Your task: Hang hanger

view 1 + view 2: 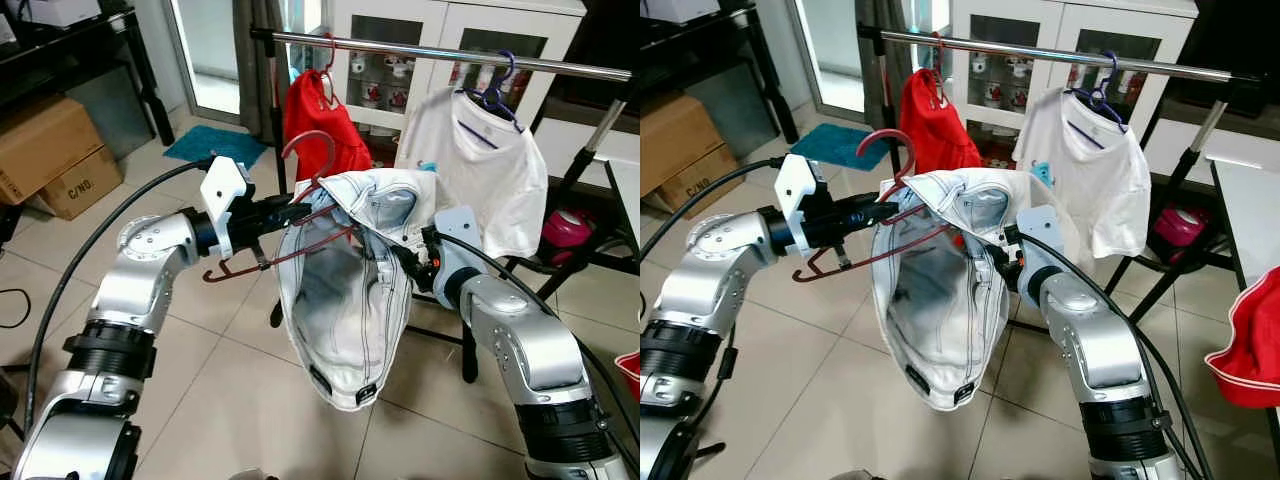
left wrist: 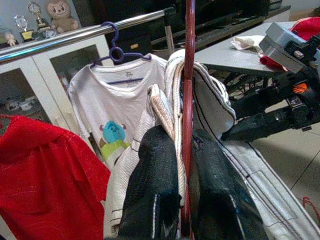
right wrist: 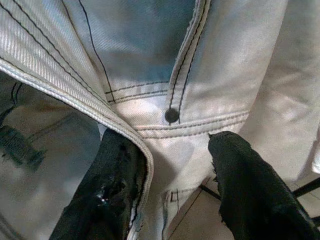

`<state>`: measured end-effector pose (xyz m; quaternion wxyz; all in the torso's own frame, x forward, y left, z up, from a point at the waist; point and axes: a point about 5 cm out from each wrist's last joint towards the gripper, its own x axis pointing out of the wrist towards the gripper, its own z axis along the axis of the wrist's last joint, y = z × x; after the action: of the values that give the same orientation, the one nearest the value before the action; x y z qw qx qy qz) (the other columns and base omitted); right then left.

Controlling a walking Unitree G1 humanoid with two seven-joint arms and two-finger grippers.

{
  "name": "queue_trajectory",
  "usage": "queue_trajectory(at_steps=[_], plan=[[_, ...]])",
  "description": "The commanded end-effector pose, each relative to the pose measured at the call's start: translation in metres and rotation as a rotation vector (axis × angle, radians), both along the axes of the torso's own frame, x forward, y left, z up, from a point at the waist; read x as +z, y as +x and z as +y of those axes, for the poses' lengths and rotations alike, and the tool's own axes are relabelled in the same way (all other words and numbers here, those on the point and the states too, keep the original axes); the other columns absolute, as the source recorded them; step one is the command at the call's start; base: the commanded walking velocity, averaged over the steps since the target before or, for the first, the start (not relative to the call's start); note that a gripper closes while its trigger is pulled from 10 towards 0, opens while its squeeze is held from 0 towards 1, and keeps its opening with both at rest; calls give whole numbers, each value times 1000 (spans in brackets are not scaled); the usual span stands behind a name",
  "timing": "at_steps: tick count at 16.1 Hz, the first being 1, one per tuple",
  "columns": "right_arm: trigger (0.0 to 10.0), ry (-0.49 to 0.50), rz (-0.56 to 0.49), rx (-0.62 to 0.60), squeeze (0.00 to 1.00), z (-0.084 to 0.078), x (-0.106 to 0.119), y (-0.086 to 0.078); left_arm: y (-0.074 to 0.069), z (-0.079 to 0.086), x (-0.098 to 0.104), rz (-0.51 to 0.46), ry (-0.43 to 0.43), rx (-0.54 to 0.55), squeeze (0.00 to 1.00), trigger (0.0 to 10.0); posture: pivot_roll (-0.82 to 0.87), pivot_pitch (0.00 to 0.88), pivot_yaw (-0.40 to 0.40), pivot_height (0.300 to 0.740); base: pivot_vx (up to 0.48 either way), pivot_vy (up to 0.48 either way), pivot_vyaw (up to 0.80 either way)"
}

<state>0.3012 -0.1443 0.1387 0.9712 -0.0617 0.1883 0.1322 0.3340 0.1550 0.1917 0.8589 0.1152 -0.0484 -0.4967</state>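
A dark red hanger point(image 1: 310, 150) carries a pale denim garment point(image 1: 345, 300), held below the steel rail point(image 1: 440, 52). My left gripper point(image 1: 300, 212) is shut on the hanger just under its hook; in the left wrist view the red hanger point(image 2: 188, 75) runs between the two black fingers point(image 2: 155, 165). My right gripper point(image 1: 415, 262) is at the garment's right side. In the right wrist view this gripper point(image 3: 172, 150) is open, with the denim point(image 3: 150, 50) edge draped over one finger point(image 3: 112, 170). The hook sits lower than the rail and nearer to me.
A red garment point(image 1: 320, 125) and a white T-shirt point(image 1: 480, 170) on a purple hanger point(image 1: 495, 95) hang on the rail, with a gap between them. Cardboard boxes point(image 1: 50, 150) stand at left. A white cabinet point(image 1: 400, 30) is behind. A red cloth point(image 1: 1250, 350) lies at right.
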Motion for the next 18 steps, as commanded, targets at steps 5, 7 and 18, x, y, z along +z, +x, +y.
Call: queue_trajectory(at_steps=[5,7,18], plan=[[0,25,-46,-11,0,-4,9,0,-2,8,13,-53,-16,21,0,0,-143,0,20,740,0,0,0],[0,58,-54,-15,0,-4,10,0,-3,8,12,-52,-16,22,0,0,-145,0,20,740,0,0,0],[0,196,-194,-65,0,-7,43,7,-17,22,-17,19,113,29,0,0,-145,0,14,740,0,0,0]])
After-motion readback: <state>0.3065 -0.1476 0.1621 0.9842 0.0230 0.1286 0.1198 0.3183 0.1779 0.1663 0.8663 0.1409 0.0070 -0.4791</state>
